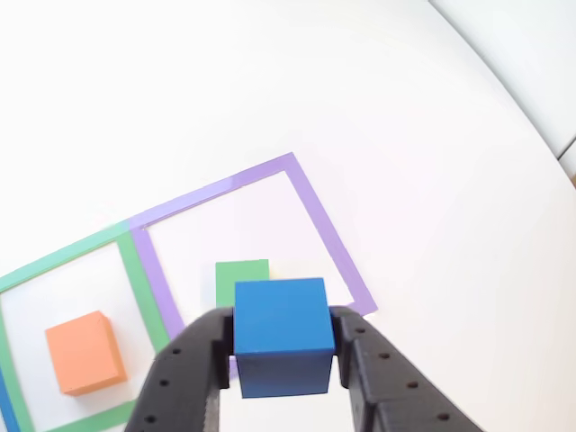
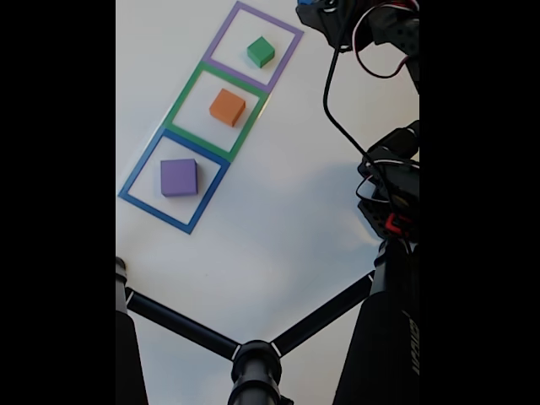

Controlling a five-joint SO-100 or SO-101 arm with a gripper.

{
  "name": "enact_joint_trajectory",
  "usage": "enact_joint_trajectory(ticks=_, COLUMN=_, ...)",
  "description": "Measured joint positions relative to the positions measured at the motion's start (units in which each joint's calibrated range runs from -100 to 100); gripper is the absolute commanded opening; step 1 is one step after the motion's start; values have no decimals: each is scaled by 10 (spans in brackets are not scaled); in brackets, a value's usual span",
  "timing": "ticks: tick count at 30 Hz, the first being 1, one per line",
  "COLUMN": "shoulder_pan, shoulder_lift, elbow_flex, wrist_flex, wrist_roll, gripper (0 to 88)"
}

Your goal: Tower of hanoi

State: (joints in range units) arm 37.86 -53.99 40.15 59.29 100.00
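Note:
In the other view my gripper (image 1: 283, 346) is shut on a blue cube (image 1: 283, 335), held above the table. Just behind it a green cube (image 1: 241, 281) sits inside the purple square outline (image 1: 310, 202). An orange cube (image 1: 85, 353) rests in the green square outline (image 1: 135, 261) to the left. In the fixed view the green cube (image 2: 260, 51), orange cube (image 2: 227, 107) and a purple cube (image 2: 179, 177) each lie in their own square; the purple cube is in the blue outline (image 2: 139, 207). The blue cube (image 2: 317, 3) shows at the top edge, right of the purple outline.
The white table's curved edge (image 1: 531, 126) runs along the upper right in the other view. In the fixed view a black tripod-like frame (image 2: 253, 354) crosses the bottom, and the arm with cables (image 2: 388, 169) occupies the right side.

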Motion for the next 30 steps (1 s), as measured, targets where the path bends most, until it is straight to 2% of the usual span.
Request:
enact_joint_trajectory(ticks=6, shoulder_pan=29, shoulder_lift=16, elbow_flex=259, wrist_flex=-303, wrist_roll=-5, gripper=41)
enact_joint_trajectory(ticks=12, shoulder_pan=35, shoulder_lift=94, elbow_flex=391, wrist_flex=-549, wrist_roll=-5, gripper=42)
enact_joint_trajectory(ticks=21, shoulder_pan=-8, shoulder_lift=267, elbow_flex=454, wrist_flex=-841, wrist_roll=-5, gripper=42)
enact_joint_trajectory(ticks=30, shoulder_pan=-36, shoulder_lift=454, elbow_flex=451, wrist_flex=-1052, wrist_roll=-5, gripper=42)
